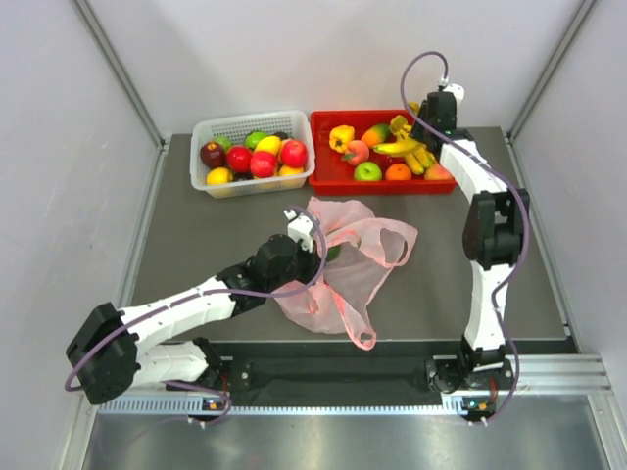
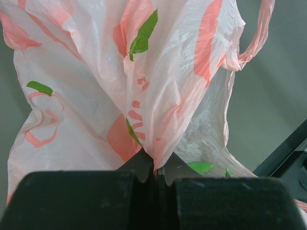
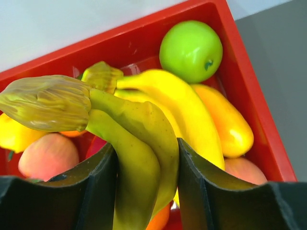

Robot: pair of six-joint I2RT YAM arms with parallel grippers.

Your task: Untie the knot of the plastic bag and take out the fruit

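Observation:
The pink plastic bag [image 1: 345, 269] lies crumpled and mostly flat in the middle of the table, its loop handles loose at the right and near sides. My left gripper [image 1: 310, 235] is shut on a fold of the bag [image 2: 158, 86], with the plastic pinched between the jaws of the left gripper [image 2: 156, 165]. A dark green thing [image 1: 333, 253] peeks out beside it. No knot shows in any view. My right gripper [image 1: 423, 132] is over the red tray [image 1: 323, 181], opening around the yellow banana bunch [image 3: 144, 124] near its stem. The right gripper [image 3: 146, 146] has a jaw on each side of the bananas.
A white basket [image 1: 201, 178] full of several red, yellow and green fruits stands at the back left. The red tray [image 3: 254, 105] holds a green apple [image 3: 191, 50], a peach [image 3: 45, 155], an orange and other fruit. White walls enclose the table.

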